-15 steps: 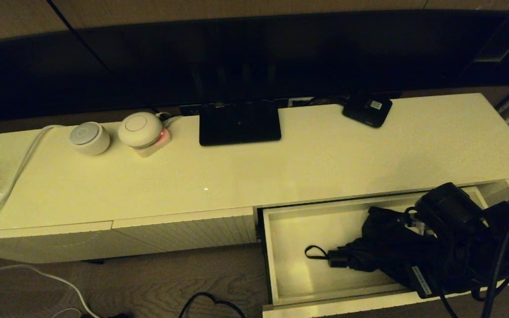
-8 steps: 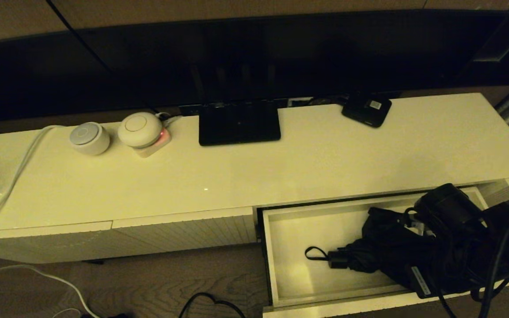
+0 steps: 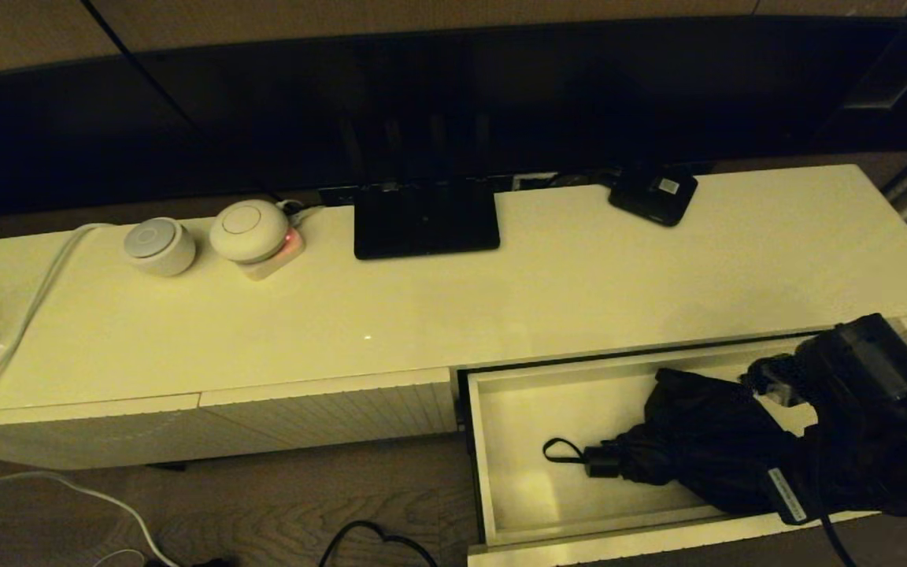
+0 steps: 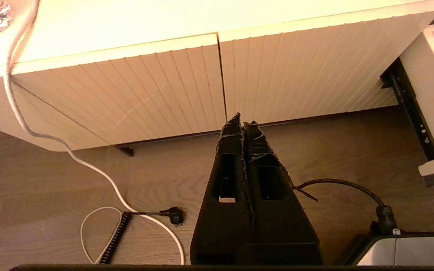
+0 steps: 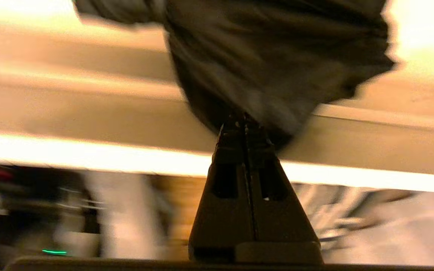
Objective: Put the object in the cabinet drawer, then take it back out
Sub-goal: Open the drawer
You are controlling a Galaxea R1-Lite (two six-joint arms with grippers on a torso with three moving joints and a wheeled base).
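The cream cabinet top (image 3: 579, 291) bore a flat black stand (image 3: 426, 224); left of the stand sat two white round devices (image 3: 205, 236), right of it a small black box (image 3: 654, 197).

white label on small black box (image 3: 653, 197), tag on right arm, both unreadable

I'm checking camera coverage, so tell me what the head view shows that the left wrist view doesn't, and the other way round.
Only the head view shows the black umbrella lying in the open drawer, with the right arm's tool over the drawer's right end, plus the flat black stand and two round white devices on the cabinet top. Only the left wrist view shows the left tool, shut, above the wooden floor. Both show the ribbed cream panels and the white cable.
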